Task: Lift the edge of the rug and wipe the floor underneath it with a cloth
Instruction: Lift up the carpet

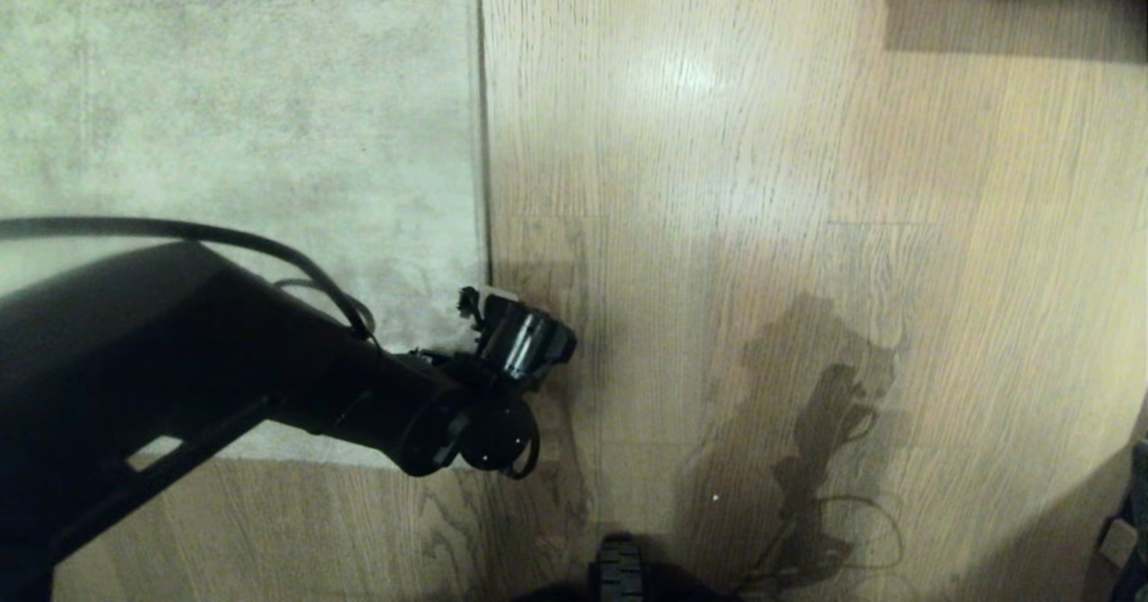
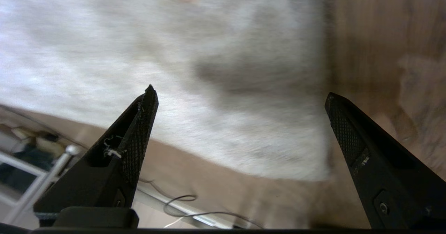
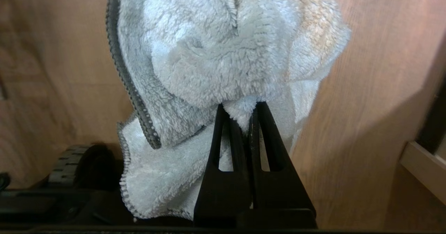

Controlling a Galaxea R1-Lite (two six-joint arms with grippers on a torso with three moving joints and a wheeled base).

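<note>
1. The left gripper [image 2: 240, 98] has its two black fingers [image 2: 139, 133] spread wide apart, with nothing between them.
2. In the left wrist view one finger hangs over the grey-beige pile of the rug and the other over the bare floor [image 2: 383, 35], so the gap between them straddles the rug edge [image 2: 325, 87]. Whether either tip touches the pile or the wood cannot be told.
3. In the head view the left arm [image 1: 224, 351] reaches in from the picture's left, and its gripper end [image 1: 525, 342] sits at the rug's right-hand border, close to the near right corner of the rug.
4. The rug edge [image 1: 484, 135] runs straight away from the robot and lies flat on the floor; the near edge of the rug meets it at the corner, partly hidden by the arm.
5. The floor [image 1: 762, 180] is light oak-grain planking with a sheen, and carries the arm's shadow to the right of the rug.
6. The right gripper [image 3: 249, 110] is pinched tight on the cloth [image 3: 216, 52], its two fingers pressed together with a fold of fabric caught at their tips.
7. The cloth is a fluffy pale blue-white rag with a grey stitched hem; it bunches beyond the fingertips and hangs down beside them, above the wooden floor.
8. A dark wheel [image 3: 69, 164] of the robot's base shows near the cloth's lower hem.
</note>
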